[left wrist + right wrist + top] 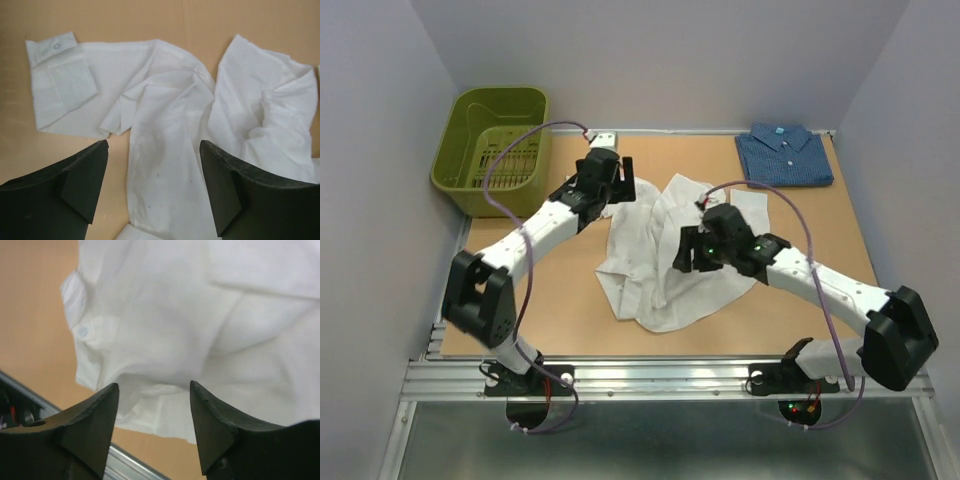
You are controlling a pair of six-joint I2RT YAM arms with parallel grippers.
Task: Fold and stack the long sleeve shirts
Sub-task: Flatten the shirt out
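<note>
Both open, my left pincer [152,147] and right pincer [154,386] hang over the white shirt [655,280], crumpled in the middle of the desk [560,300]; thin, limp and light, I judge, so I'd pinch the stiffer cuff [55,60] or a seam.

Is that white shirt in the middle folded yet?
Not folded. The white shirt lies bunched and wrinkled on the table, one cuffed sleeve flung out.

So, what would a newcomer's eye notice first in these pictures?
The thin white cloth shirt lies crumpled in the middle of the tan table, with the left gripper and the right gripper both open over it. The dark blue patterned shirt sits neatly folded at the far right corner, and a lime-green plastic basket stands at the far left corner.
</note>
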